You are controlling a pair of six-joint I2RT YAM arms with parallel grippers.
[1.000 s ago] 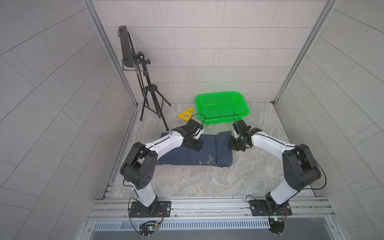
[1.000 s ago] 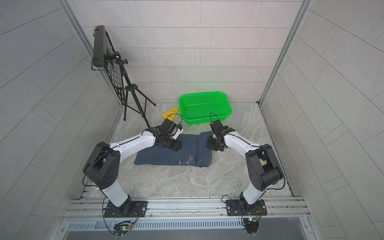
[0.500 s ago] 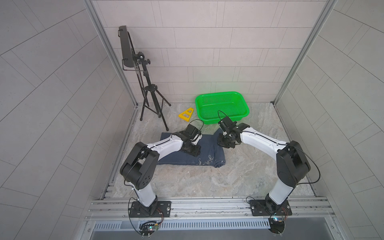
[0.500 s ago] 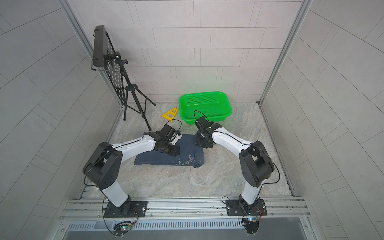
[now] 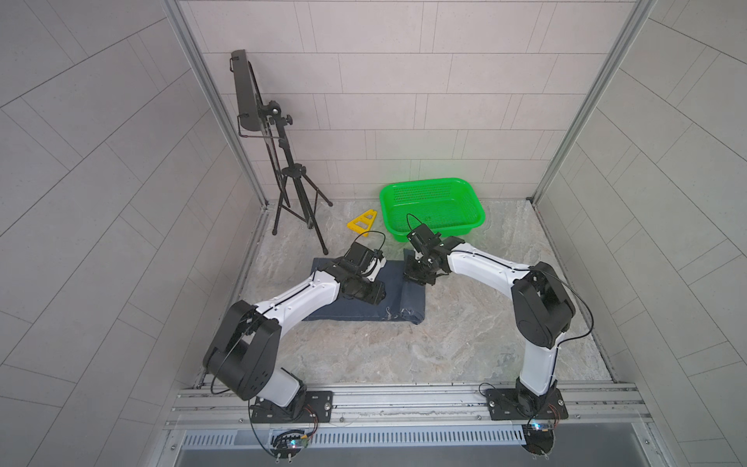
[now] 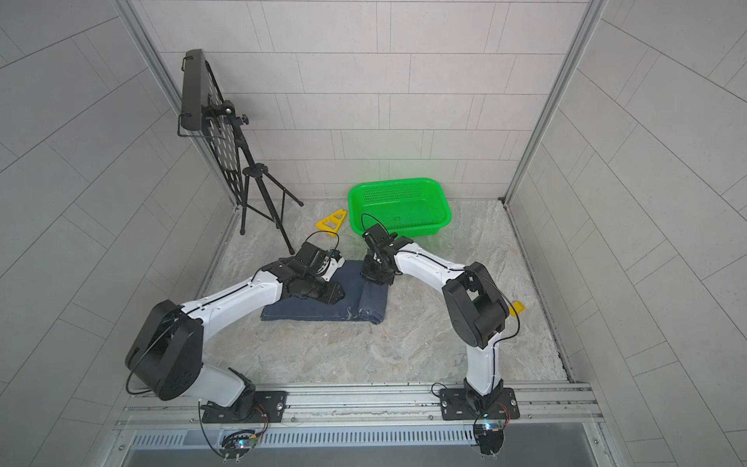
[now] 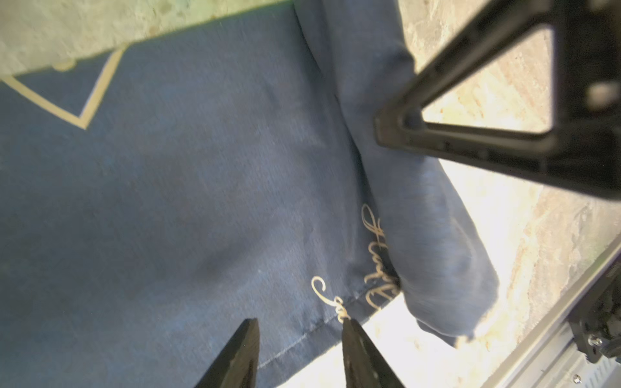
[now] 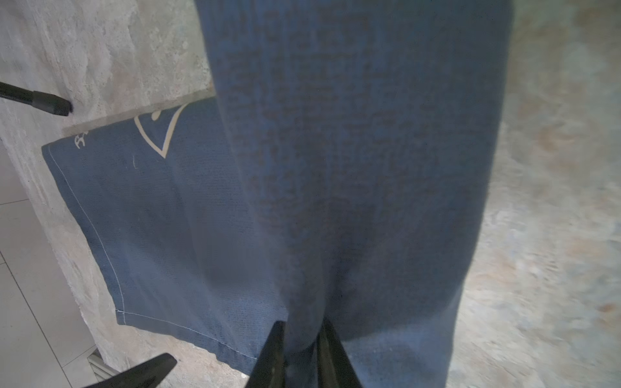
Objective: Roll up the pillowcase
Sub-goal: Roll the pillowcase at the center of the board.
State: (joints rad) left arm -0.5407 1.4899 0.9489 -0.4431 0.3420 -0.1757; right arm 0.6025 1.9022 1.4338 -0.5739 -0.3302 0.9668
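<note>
One end of the large navy-blue cloth pillowcase (image 5: 398, 301), printed with white line drawings and cursive lettering, is turned over into a loose, thick roll, seen in both top views. The greater part lies flat on the marble-patterned worktop (image 5: 404, 356), so the rolling looks only begun, perhaps a third done. What remains is to carry that roll across the flat stretch toward the seamed end beneath the left arm and leave it snug.

The right jaws, at the far end of the roll, stand only narrowly apart with a raised fold of the cloth pinched between them, as the right wrist view shows. The left jaws hover partly open above the flat cloth near its front edge, beside the lettering, holding nothing.

Behind the pillowcase, near the back wall, the green perforated plastic basket (image 5: 452, 231) appears empty, though the right arm hides part of its front. A small yellow triangular plastic piece (image 5: 362, 221) lies on the worktop just beside the basket, not in it.
</note>
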